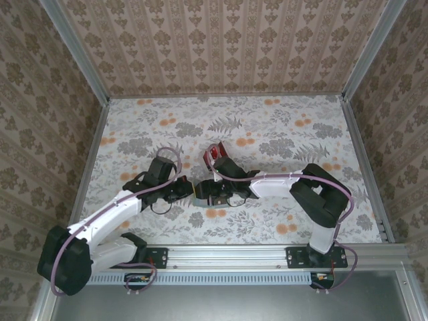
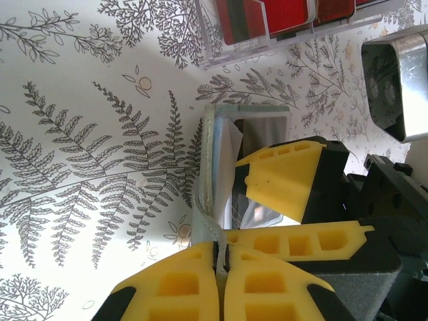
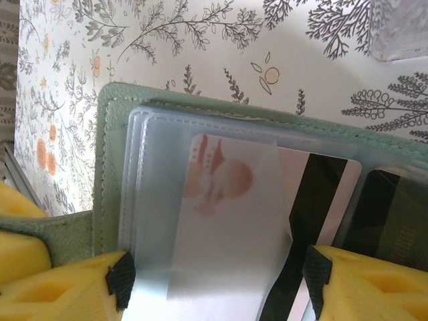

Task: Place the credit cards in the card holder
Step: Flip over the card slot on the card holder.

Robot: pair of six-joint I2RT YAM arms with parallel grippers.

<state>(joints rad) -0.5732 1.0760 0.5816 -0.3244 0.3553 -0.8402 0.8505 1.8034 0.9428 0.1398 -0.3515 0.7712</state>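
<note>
Here, wallpapered walls [image 1: 221, 40] patterned in brown and beige are enclosing three sides of the floral-print worktop [image 1: 287, 127]. A ribbed aluminium rail [image 1: 234, 255] is running along its near edge. The white-and-black left arm [image 1: 114, 214] and right arm [image 1: 281, 182] are reaching inward from that rail and meeting near the middle of the worktop. From above they are crowding over the same spot and hiding most of what lies between them.

Just behind them a clear plastic tray [image 2: 231, 57] is sitting on the cloth, carrying the glossy red credit cards [image 2: 287, 13]. The flat sage-green card holder [image 3: 105, 167] is open between the two tools, near the worktop's centre. It is showing a stitched rounded corner and stacked clear plastic sleeves [image 3: 150, 200] inside.

The left tool [image 2: 221, 249] is pinching the holder's edge, its yellow fingers pressed together on the thin green flap. The right tool [image 3: 217, 274] is standing spread, its yellow fingers [image 3: 60, 287] sitting on either side of a pale card with a black magnetic stripe [image 3: 234, 221]. That card is resting partly inside a sleeve, and a faint reddish mark is showing on its face. One finger is sitting apart from the card's plain edge, over the sleeves, and the other is lying just beside the striped side.
</note>
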